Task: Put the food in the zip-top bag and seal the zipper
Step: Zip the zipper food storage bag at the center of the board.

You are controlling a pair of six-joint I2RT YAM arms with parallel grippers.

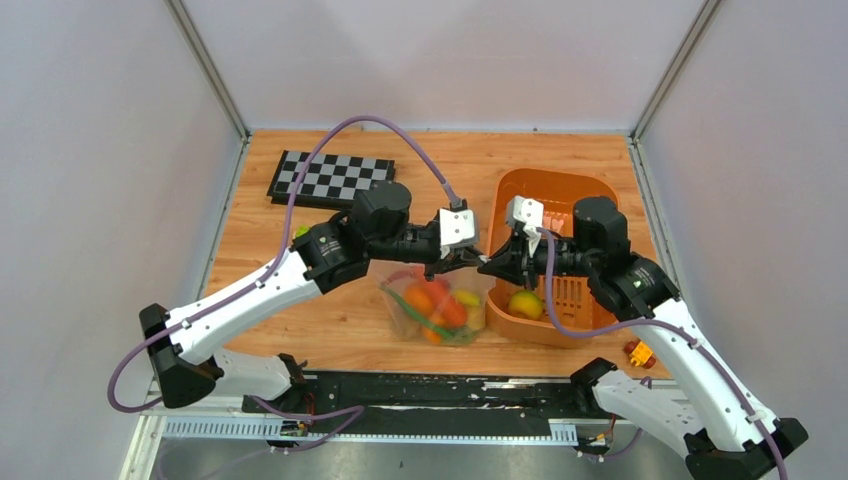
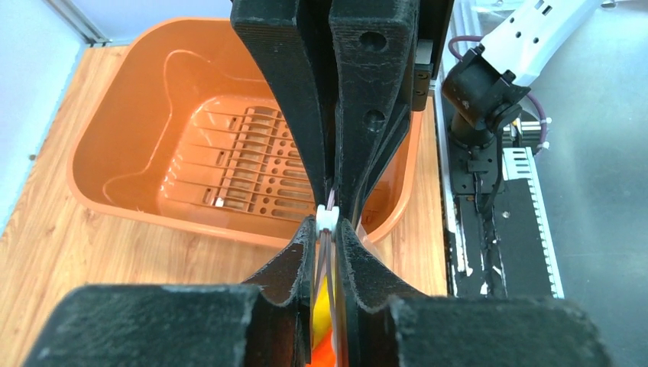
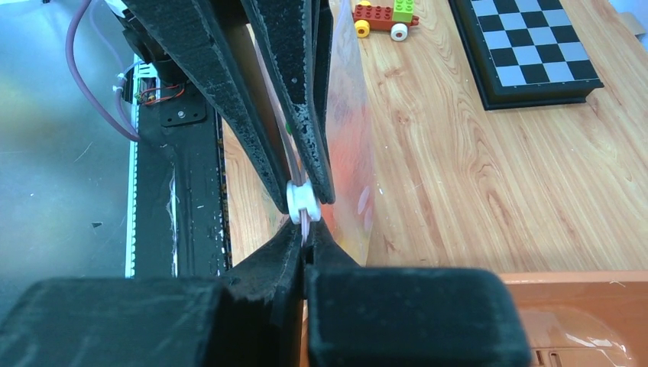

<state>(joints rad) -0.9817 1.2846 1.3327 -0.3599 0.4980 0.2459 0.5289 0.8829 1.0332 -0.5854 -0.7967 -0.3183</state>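
The zip-top bag (image 1: 435,305), with the food (image 1: 441,308) inside, hung by its zipper (image 3: 306,224) between two grippers that met tip to tip.

The left gripper (image 1: 470,262) was fully closed on the zipper, and the right gripper (image 1: 492,266), facing it, was pinched closed on the same strip. A small white slider (image 3: 301,200) sat just between their tips. The bag hung below the left gripper, with orange, red, yellow and green pieces in it. Under and beyond the right gripper stood the orange basket (image 1: 560,190), just beside the bag, with one yellow-green fruit (image 1: 525,303) in it. In the left wrist view the right gripper's fingers hid much of the right part of the basket. A checkerboard (image 1: 330,178) lay far beyond the left gripper, and a block toy (image 1: 640,352) lay near the right arm.
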